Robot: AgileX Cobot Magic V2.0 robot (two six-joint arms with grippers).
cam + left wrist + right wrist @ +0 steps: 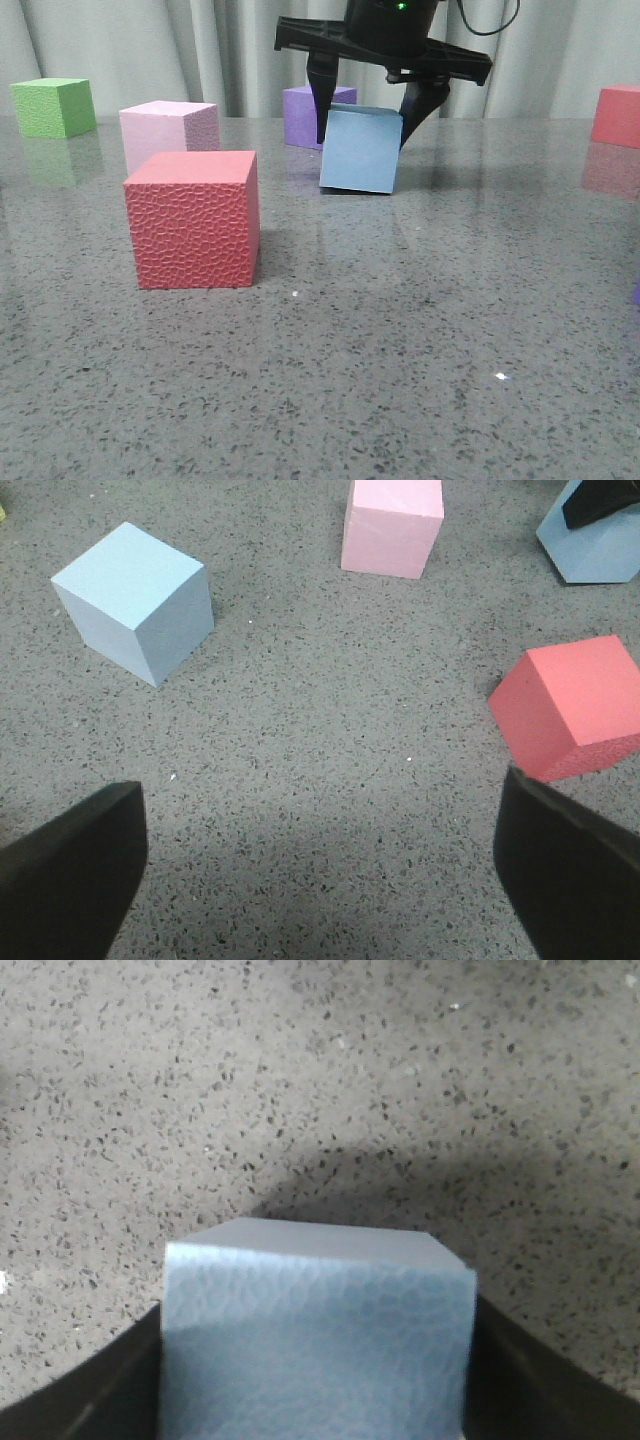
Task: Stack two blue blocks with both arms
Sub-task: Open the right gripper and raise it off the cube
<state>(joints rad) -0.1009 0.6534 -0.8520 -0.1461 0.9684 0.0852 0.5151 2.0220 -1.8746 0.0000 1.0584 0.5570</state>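
The right end effector (pixel 362 108) is opening around one blue block (pixel 360 150), a finger down each side face. In the front view the block sits tilted, its lower edge at or just off the counter (pixel 400 340); I cannot tell whether it touches. The finger placement leaves the bottom face free, which suits setting it flat on another cube. The right wrist view shows the same block (pixel 315 1335) filling the gap between the fingers, with only bare speckled counter beyond.

The second blue block (pixel 135 600) appears only in the left wrist view, standing alone on the counter at about 11 o'clock from the left end effector (pixel 320 870). That end effector is released, fingers spread wide and grasping nothing, well apart from the block. It is out of the front view.

From the blue block in the front view, a purple cube (pixel 305 115) stands just behind at 11 o'clock, a pink cube (pixel 170 135) at 9 o'clock, and a red cube (pixel 193 220) nearer the camera at 8 o'clock. My judgement: one block is being released, the other is not held, and the stacking is not begun.
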